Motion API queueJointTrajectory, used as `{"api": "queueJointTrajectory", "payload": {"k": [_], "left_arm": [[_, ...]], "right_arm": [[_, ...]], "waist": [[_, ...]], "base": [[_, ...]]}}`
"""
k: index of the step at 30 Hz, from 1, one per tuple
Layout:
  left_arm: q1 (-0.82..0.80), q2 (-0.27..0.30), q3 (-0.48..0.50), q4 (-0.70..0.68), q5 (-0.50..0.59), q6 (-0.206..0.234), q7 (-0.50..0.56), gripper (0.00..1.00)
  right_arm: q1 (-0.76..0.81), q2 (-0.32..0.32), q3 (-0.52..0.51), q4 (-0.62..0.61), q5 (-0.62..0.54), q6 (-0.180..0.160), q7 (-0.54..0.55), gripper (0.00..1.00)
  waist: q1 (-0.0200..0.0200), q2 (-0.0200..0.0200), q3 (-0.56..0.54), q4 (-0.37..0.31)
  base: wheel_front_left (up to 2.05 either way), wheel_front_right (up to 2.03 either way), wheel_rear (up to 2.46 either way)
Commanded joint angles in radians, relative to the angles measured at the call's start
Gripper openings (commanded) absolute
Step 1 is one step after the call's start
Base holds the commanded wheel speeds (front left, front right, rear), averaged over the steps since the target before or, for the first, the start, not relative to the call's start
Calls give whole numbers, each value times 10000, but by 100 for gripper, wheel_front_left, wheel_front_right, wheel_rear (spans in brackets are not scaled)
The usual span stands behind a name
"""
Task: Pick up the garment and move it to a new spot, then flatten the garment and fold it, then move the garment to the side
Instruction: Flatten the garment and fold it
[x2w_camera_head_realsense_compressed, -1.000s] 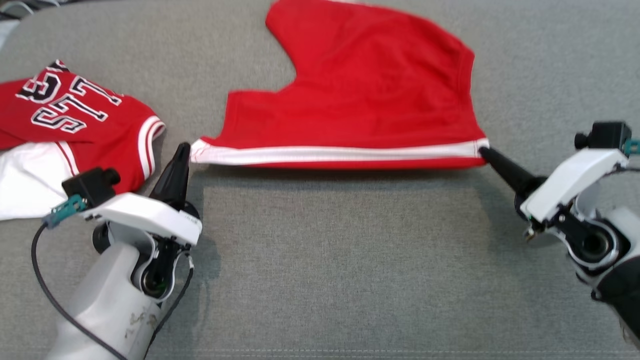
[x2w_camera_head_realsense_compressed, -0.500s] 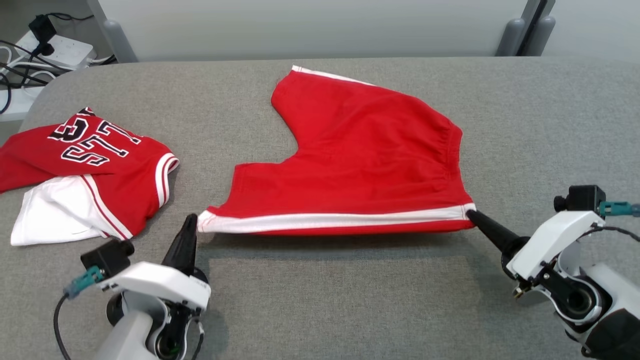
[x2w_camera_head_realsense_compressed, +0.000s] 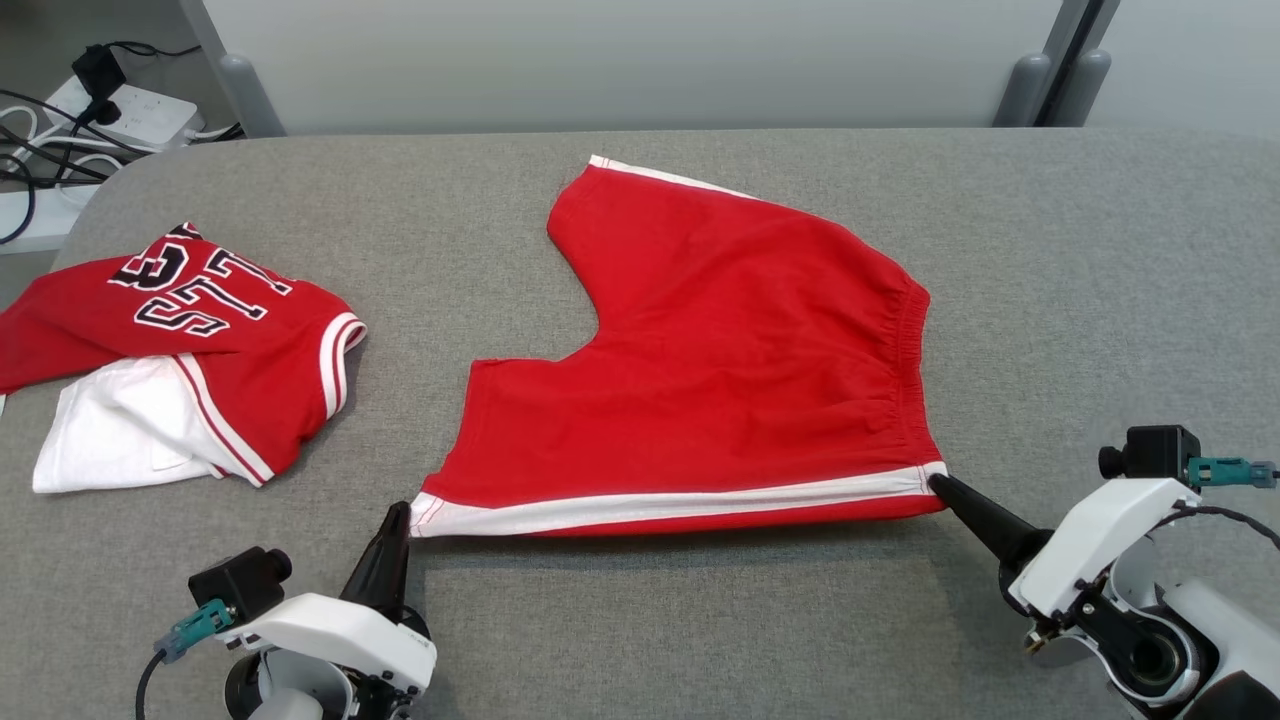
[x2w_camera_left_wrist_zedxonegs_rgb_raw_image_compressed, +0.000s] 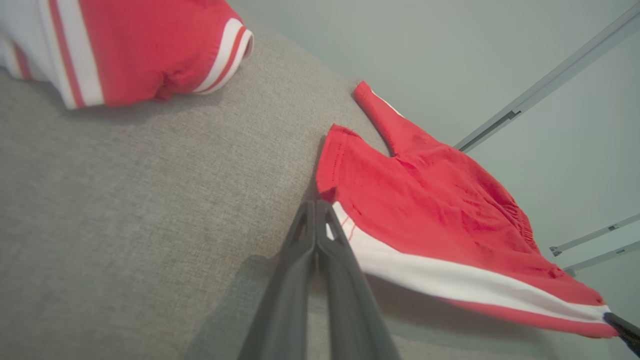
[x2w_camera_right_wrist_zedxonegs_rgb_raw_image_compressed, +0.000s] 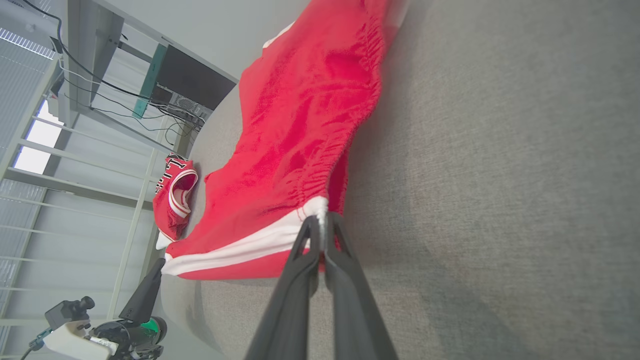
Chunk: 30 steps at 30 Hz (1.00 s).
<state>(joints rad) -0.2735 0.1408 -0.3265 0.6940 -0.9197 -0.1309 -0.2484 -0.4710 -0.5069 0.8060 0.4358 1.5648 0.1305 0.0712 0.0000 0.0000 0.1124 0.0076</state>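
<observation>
My left gripper (x2w_camera_head_realsense_compressed: 402, 512) is clamped on the leg-hem corner of the red shorts (x2w_camera_head_realsense_compressed: 720, 370). My right gripper (x2w_camera_head_realsense_compressed: 937, 483) is clamped on their waistband corner, and the white-striped edge runs straight between.

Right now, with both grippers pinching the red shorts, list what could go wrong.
The left gripper and right gripper each pinch only a corner tip of the red shorts; a harder pull may slip one free.
The far leg lies on the grey table; dragging may bunch it.
The jersey lies near the left gripper; a leftward move could snag it.
</observation>
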Motion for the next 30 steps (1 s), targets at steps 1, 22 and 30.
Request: {"api": "queueJointTrajectory", "payload": {"k": [1, 22, 30], "left_arm": [[-194, 229, 357, -87, 224, 2, -133, 40], [450, -542, 3232, -1288, 4794, 212, -133, 100], [993, -809, 3874, -2405, 6268, 207, -133, 100]], "right_arm": [[157, -247, 69, -70, -278, 2, -353, 100], [-51, 834, -3372, 1213, -7012, 2, -3326, 100], [1230, 2045, -5477, 132, -9874, 2, -3328, 100]], "waist": [[0, 0, 44, -3], [0, 0, -419, -104], [0, 0, -755, -112]], "base": [[0, 0, 0], [0, 0, 0], [0, 0, 0]]}}
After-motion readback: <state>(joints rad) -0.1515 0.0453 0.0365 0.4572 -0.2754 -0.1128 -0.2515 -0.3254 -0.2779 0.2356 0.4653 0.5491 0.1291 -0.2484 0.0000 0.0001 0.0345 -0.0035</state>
